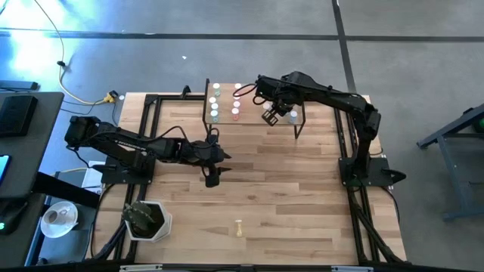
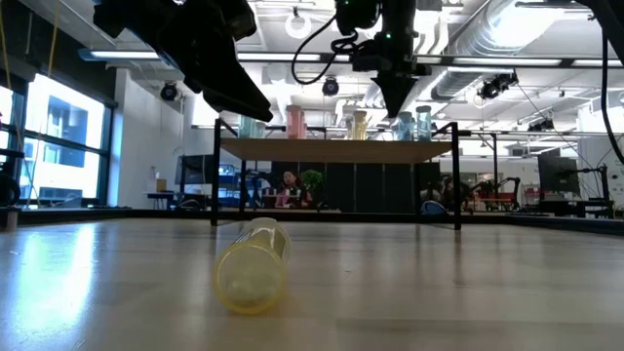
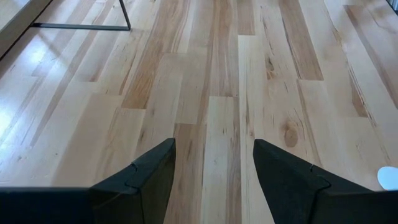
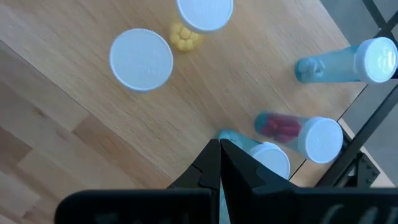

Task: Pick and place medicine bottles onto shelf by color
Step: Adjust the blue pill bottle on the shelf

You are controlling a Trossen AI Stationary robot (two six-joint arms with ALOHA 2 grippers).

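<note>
In the high view, the medicine bottles (image 1: pixel 224 103) on the shelf (image 1: pixel 249 117) are too small for their colours to be told surely. In the right wrist view, one blue bottle (image 4: pixel 264 158) is partly hidden behind the right gripper (image 4: pixel 220 163). In the left wrist view, a white cap (image 3: pixel 388 178) is cut off by the edge.

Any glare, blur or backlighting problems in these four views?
Low view: bright windows and ceiling lights silhouette both arms; the lying yellow bottle looms large and soft. Left wrist view: window glare washes the table. High view: floor glare at one corner. Right wrist view: evenly lit.
</note>
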